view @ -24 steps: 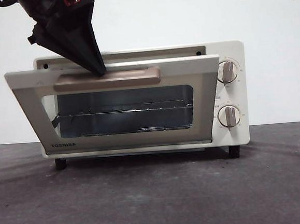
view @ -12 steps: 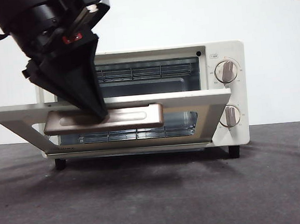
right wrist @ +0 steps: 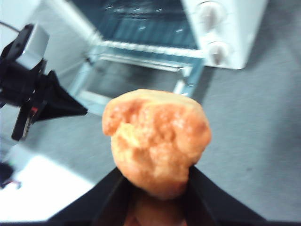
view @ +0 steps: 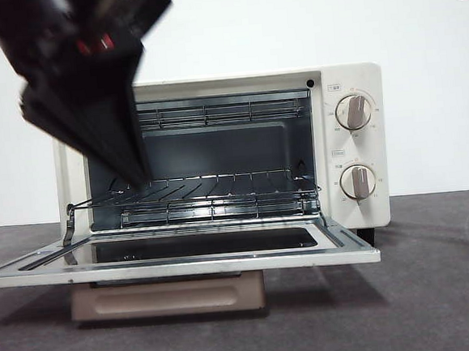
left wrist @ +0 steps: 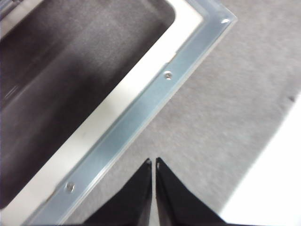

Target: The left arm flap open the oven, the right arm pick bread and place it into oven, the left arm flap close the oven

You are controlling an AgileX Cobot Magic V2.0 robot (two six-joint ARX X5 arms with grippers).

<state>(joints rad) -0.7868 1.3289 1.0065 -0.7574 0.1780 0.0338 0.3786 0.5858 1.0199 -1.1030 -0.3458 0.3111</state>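
**Oven door down, bread held ready**

You see the oven (view: pixel 216 144) with its door (view: pixel 184 257) dropped flat, exposing the wire rack (view: pixel 212 195). The left gripper (left wrist: pixel 154 165) has its jaws pressed together, holding nothing; it hovers just off the door's metal edge, probably so that the opening is clear for loading. The front view shows it only as a blurred dark wedge (view: pixel 90 97), so its jaw state cannot be read there. The right gripper (right wrist: pixel 153 181) clamps the bread (right wrist: pixel 156 141) between its jaws, well apart from the oven and facing its open mouth. Only the right wrist view shows the bread; the front view lacks it but alone shows the rack bare.
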